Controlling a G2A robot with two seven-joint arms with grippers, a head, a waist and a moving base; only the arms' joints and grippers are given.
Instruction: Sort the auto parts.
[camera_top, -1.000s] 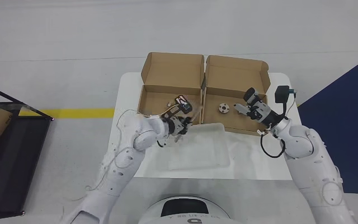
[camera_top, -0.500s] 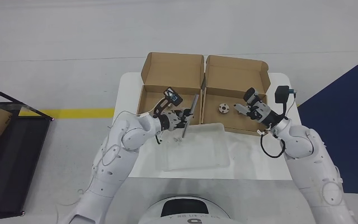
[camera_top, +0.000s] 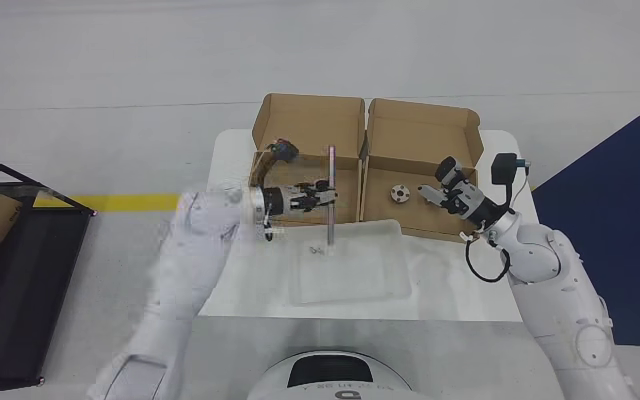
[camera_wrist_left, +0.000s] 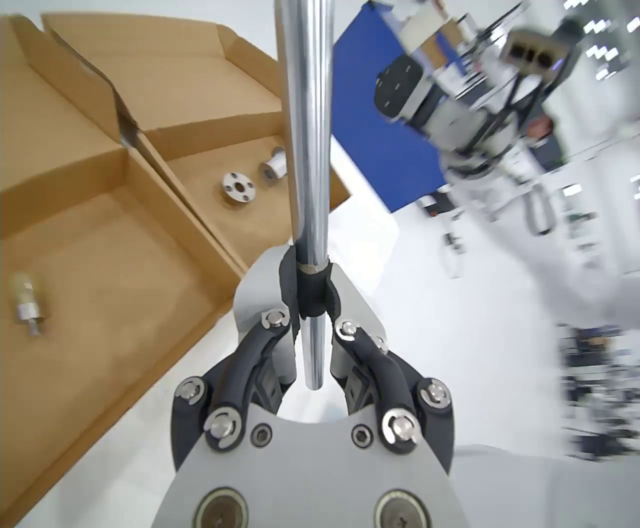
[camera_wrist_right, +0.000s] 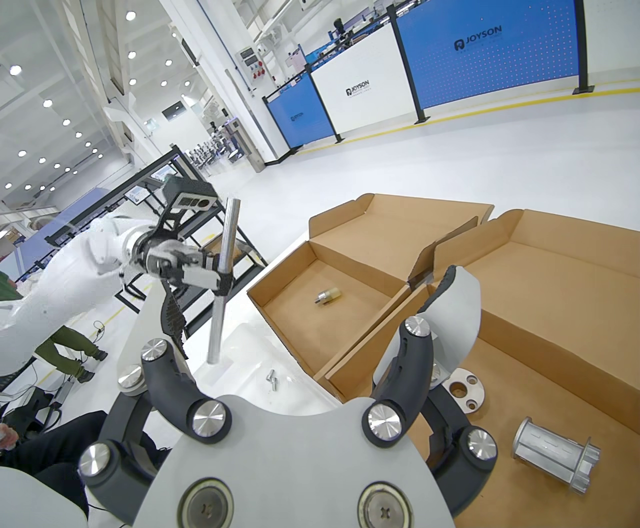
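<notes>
Well, nearest my side of the desk (camera_top: 440, 295) sits the clear tray (camera_top: 385, 288), with two little pins (camera_top: 318, 249) lying near its far left corner. Just above that corner my left claw (camera_wrist_left: 310, 300) is pinched tight on the rod (camera_wrist_left: 305, 125). It grips around the middle, so a long part hangs below the pads and the rest stands straight up.

I judge the rod stiff, smooth and fairly heavy for its width. Polished metal like this can slide through rubber pads, but held near the middle it is fairly balanced. A hold nearer the end would be less steady.

Beyond the tray, along the far edge of the desk, stand two open boxes. The left box (camera_top: 285, 178) holds a small plug (camera_wrist_left: 27, 302). The right box (camera_top: 425, 222) holds a disc (camera_top: 399, 192) and a ribbed cylinder (camera_wrist_right: 555, 455). My right claw (camera_top: 438, 180) hangs spread and empty over the right box.

Against a second ago, the rod has swung from a slight slant to upright. My left arm has drawn out toward the left edge of the desk, and the right arm has not stirred.
</notes>
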